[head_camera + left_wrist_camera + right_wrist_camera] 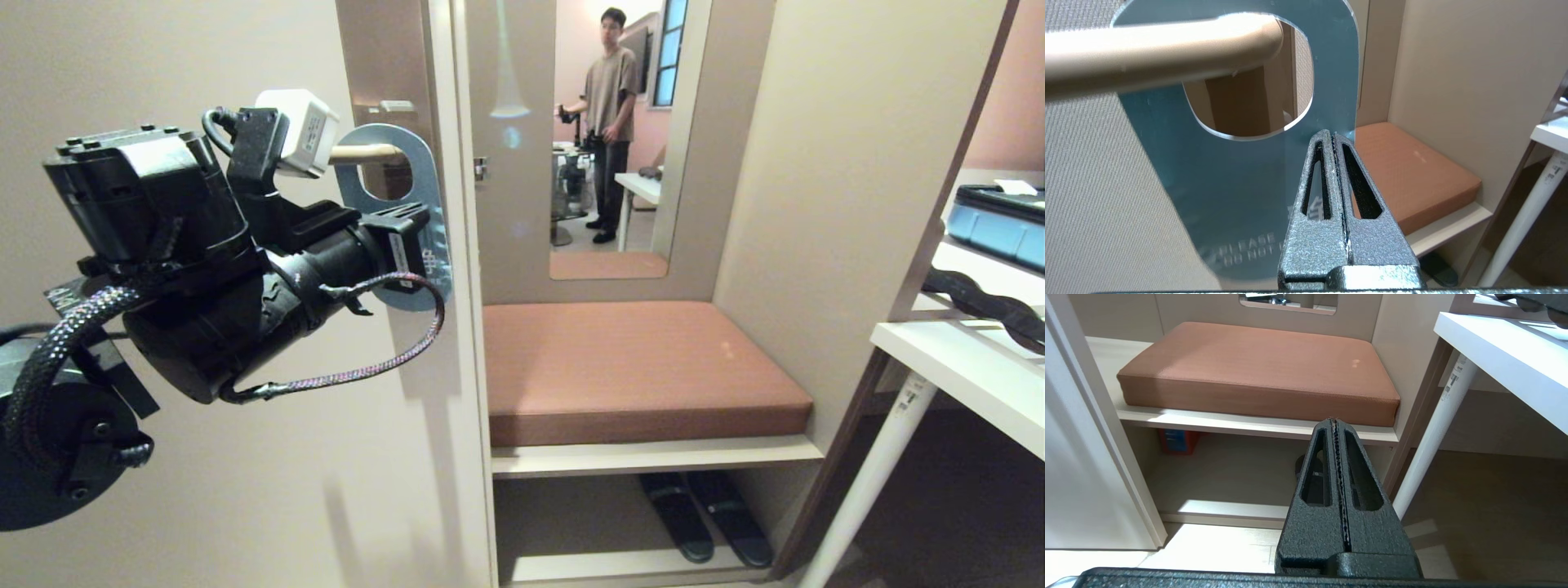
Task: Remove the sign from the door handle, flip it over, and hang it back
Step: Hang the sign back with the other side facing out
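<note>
The sign (430,175) hangs by its round hole on the door handle (367,153), a cream lever on a brownish plate (384,49). Its blue face is turned toward me, with "PLEASE DO NOT" partly readable in the left wrist view. My left gripper (412,237) is raised in front of the sign's lower half. In the left wrist view the sign (1229,175) fills the space behind the handle (1159,45), and the left gripper (1333,134) is shut with nothing between its jaws, its tips just below the hole near the sign's outer edge. My right gripper (1335,421) is shut and empty, hanging low.
The door's edge (465,327) borders a bench niche with a brown cushion (637,367). Dark slippers (706,514) lie under it. A mirror (612,139) above reflects a standing person. A white table (963,367) with a white leg (873,474) stands at the right.
</note>
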Available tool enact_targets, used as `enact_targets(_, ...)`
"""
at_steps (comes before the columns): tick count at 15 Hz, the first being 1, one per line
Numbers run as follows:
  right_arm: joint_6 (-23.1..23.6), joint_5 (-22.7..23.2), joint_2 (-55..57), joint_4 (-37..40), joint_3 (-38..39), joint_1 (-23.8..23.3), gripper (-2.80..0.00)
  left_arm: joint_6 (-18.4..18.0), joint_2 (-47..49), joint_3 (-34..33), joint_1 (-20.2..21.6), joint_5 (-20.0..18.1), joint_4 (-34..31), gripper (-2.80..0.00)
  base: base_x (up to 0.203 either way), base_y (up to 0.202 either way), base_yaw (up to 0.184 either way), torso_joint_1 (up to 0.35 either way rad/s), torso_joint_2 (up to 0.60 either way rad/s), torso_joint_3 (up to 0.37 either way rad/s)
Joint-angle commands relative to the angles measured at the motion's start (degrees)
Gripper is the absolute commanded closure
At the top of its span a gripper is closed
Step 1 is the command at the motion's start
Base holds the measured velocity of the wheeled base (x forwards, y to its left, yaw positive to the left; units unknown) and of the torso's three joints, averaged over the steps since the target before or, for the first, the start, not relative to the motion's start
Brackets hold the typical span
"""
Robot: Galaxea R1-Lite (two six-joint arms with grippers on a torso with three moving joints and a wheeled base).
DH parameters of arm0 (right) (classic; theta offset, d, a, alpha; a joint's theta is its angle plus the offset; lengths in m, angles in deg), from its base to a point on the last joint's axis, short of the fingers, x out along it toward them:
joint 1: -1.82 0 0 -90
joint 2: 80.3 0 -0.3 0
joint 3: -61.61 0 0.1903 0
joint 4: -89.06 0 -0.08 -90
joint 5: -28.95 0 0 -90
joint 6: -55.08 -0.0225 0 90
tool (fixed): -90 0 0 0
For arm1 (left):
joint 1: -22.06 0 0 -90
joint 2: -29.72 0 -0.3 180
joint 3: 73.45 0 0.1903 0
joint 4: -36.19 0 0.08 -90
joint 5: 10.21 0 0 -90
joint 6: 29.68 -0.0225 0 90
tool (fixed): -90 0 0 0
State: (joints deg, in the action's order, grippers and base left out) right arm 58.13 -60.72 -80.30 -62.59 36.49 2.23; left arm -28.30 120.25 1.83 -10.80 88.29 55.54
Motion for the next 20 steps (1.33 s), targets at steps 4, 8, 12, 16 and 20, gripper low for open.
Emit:
enact_targets(4, 0.0, 0.0, 0.0, 0.0, 0.0, 0.0, 0.0, 0.0, 0.8, 1.1, 0.0, 0.1, 0.2, 0.0, 0.0, 0.0, 0.0, 0.0, 0.0, 0.0)
enact_targets(8, 0.0, 0.0, 0.0, 0.0, 0.0, 0.0, 0.0, 0.0, 0.0, 0.2, 0.0, 0.3, 0.2, 0.0, 0.0, 0.0, 0.0, 0.0, 0.0, 0.0)
enact_targets(12, 0.0, 0.0, 0.0, 0.0, 0.0, 0.0, 0.0, 0.0, -0.3, -0.5, 0.2, 0.3, 0.2, 0.0, 0.0, 0.0, 0.0, 0.0, 0.0, 0.0)
enact_targets(16, 0.0, 0.0, 0.0, 0.0, 0.0, 0.0, 0.0, 0.0, -0.9, -1.2, 0.2, 0.4, 0.1, 0.0, 0.0, 0.0, 0.0, 0.0, 0.0, 0.0)
enact_targets(20, 0.0, 0.0, 0.0, 0.0, 0.0, 0.0, 0.0, 0.0, -3.3, -5.3, 0.2, 0.4, 0.1, 0.0, 0.0, 0.0, 0.0, 0.0, 0.0, 0.0)
